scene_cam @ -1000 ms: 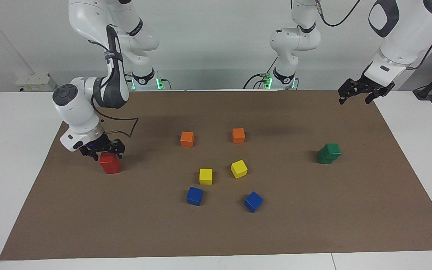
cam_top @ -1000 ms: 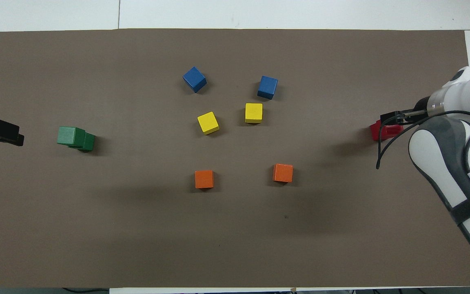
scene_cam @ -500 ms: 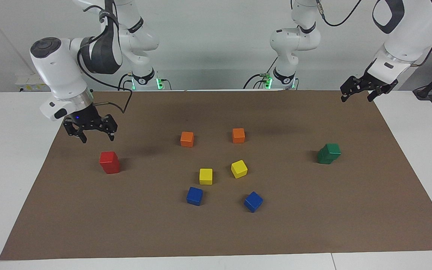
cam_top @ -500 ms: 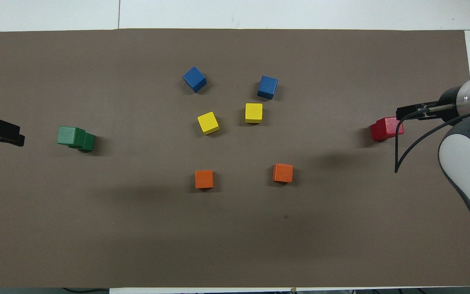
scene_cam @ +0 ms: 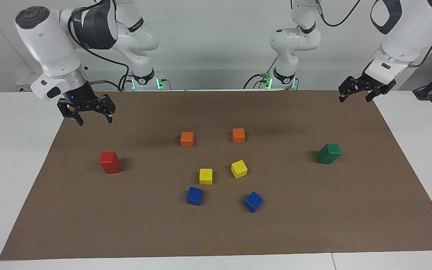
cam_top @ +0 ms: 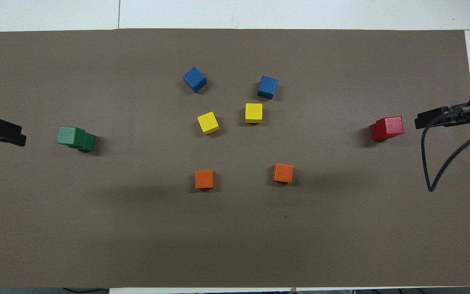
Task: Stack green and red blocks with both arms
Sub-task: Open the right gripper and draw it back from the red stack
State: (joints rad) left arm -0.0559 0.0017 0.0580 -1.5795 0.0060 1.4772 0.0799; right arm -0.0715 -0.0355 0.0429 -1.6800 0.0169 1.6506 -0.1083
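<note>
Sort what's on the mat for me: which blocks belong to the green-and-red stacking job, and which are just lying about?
Part of the job:
- green stack, two blocks, toward the left arm's end
- red stack, two blocks, toward the right arm's end

Just lying about:
- orange blocks
- yellow blocks
- blue blocks

Two red blocks point(scene_cam: 109, 162) stacked squarely at the right arm's end of the table, two green blocks point(scene_cam: 329, 153) stacked askew at the left arm's end, both stacks standing free
</note>
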